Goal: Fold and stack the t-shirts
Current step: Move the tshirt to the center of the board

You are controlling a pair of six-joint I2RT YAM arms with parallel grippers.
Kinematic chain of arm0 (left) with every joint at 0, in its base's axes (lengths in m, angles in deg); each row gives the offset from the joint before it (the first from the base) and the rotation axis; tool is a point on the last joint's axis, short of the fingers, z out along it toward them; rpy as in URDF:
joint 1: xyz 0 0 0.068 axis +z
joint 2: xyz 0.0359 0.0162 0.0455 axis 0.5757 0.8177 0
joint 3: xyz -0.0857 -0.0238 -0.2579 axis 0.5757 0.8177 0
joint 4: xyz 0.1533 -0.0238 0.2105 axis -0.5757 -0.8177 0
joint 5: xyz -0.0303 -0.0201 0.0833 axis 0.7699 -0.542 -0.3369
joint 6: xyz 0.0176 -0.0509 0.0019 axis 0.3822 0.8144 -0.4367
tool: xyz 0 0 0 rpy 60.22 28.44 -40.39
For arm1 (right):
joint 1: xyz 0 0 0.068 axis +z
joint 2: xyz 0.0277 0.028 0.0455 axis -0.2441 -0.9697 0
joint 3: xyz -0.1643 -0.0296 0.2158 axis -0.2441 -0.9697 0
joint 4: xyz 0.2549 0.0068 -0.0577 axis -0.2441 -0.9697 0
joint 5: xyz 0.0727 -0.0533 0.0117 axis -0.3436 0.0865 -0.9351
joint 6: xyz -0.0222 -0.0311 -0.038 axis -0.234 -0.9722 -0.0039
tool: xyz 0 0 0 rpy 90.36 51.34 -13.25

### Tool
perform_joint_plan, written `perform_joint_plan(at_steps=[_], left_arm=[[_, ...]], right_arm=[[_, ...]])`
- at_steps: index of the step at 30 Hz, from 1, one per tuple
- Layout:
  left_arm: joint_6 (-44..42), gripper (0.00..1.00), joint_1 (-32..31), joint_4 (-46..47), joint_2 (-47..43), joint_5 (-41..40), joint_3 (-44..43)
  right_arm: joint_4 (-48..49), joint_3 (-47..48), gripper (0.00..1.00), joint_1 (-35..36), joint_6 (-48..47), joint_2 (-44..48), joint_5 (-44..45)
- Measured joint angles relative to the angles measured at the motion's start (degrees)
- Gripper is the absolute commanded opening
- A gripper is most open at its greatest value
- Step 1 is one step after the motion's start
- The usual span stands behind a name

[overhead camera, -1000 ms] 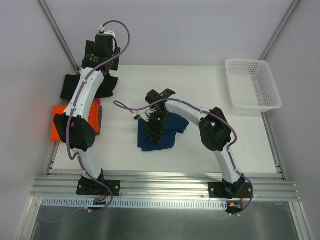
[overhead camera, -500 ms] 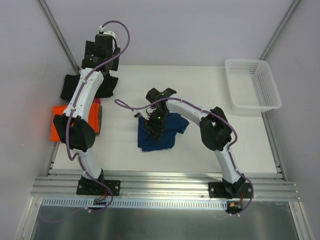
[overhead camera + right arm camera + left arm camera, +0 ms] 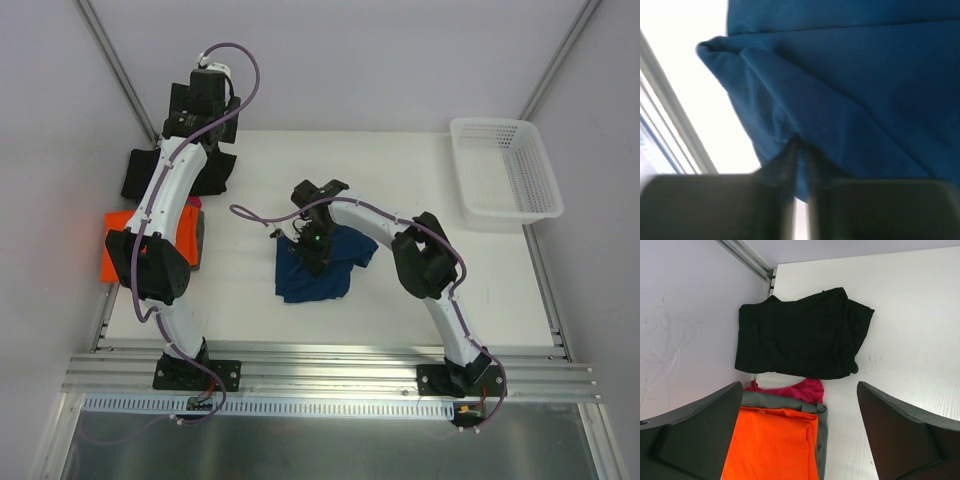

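At the far left, the black shirt (image 3: pixel 800 335) lies roughly folded against the wall at the back corner of the table (image 3: pixel 400 170). Just nearer, the orange shirt (image 3: pixel 772 445) sits folded on top of a grey cloth (image 3: pixel 782 402) and a pink cloth (image 3: pixel 795 389), so that pile looks like the stack being built. The left gripper (image 3: pixel 800 390) hangs above these with its jaws spread wide and nothing between them; it looks idle. In the middle of the table lies the navy shirt (image 3: pixel 318 280), crumpled and only partly folded, well apart from the pile. The right gripper (image 3: pixel 801 150) is down on its middle, and the wrist view shows its jaws nipped together on a raised fold of the blue cloth. At the far right the basket (image 3: pixel 545 190) stands in the back corner, with nothing visible in it. The step in hand appears to be folding the navy shirt, with the grip just taken. The next move probably calls for lifting that pinched fold and carrying it over the rest of the shirt to lay a flat fold. The pinch looks thin, so the cloth could slip or drag the whole shirt along. Once folded, it would need carrying left onto the orange shirt.
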Motion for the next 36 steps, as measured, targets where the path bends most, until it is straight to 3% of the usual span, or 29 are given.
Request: perform_joint_plan(at_steps=[1,10,14,18,25,31,36], left_arm=[[0.0,0.99,0.0,0.0,0.0,0.0,0.0],[0.2,0.99,1.4,0.0,0.0,0.0,0.0],[1.2,0.99,3.7,0.0,0.0,0.0,-0.5],[2.0,0.99,6.0,0.0,0.1,-0.1,-3.0],[3.2,0.99,6.2,0.2,0.1,-0.1,-6.9],[4.3,0.99,6.2,0.3,0.1,-0.1,-5.4],[4.7,0.99,6.2,-0.1,0.1,-0.1,-4.3]], right_arm=[[0.0,0.0,0.01,0.0,0.0,0.0,0.5],[0.4,0.0,0.01,-2.5,0.1,3.7,7.1],[0.4,9.6,0.01,-8.4,-0.2,7.0,11.3],[6.5,23.1,0.01,-15.3,-1.5,8.7,16.5],[21.3,27.2,0.01,-15.3,-3.1,14.3,22.2],[27.8,26.7,0.01,-11.7,-1.5,18.7,23.5],[29.3,13.8,0.01,-12.9,-2.3,29.0,24.6]])
